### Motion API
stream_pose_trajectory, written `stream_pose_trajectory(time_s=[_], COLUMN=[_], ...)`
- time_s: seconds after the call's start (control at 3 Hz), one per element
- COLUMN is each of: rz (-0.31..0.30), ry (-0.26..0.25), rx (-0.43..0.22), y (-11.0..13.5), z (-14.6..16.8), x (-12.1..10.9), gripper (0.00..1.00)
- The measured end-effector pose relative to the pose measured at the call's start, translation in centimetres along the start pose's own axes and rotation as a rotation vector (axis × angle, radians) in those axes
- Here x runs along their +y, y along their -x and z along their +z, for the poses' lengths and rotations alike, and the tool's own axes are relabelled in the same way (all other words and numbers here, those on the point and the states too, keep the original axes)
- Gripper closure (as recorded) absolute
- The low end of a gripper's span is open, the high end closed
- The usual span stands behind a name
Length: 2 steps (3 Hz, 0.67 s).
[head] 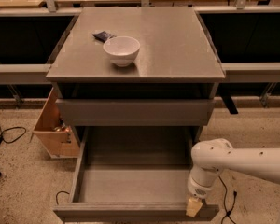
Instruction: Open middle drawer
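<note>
Gripper (194, 207) is located low at the right end of the middle drawer (130, 185), its tan tip set against the top edge of the drawer's front panel (126, 212). Whether contact is a grasp or a mere rest cannot be told; the gripper's opening cannot be told either.

The drawer's body lies to the left of the gripper and behind it, toward the cabinet. The long axis of the front runs left–right across the view, and travel is toward the camera. The drawer is seen well extended, with its grey floor exposed and nothing visible inside. The task is judged nearly or fully done.

The arm (252, 162) enters from the right edge, is held roughly level, and is bent downward at a rounded white wrist joint (210, 160).

Above, the upper drawer front (133, 112) is seen closed. On the worktop (177, 41) a white bowl (122, 50) is noted.
</note>
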<state>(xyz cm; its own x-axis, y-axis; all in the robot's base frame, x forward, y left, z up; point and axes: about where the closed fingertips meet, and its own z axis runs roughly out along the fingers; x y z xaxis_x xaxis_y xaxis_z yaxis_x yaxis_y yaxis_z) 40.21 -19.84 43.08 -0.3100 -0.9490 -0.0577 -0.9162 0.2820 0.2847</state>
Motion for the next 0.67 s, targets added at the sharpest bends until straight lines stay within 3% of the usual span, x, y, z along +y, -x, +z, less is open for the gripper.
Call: stream_pose_trajectory(time_s=[0.67], rz=[0.0], ry=[0.0], rx=[0.0], y=[0.01], z=[0.01], x=[0.01], gripper=[0.35])
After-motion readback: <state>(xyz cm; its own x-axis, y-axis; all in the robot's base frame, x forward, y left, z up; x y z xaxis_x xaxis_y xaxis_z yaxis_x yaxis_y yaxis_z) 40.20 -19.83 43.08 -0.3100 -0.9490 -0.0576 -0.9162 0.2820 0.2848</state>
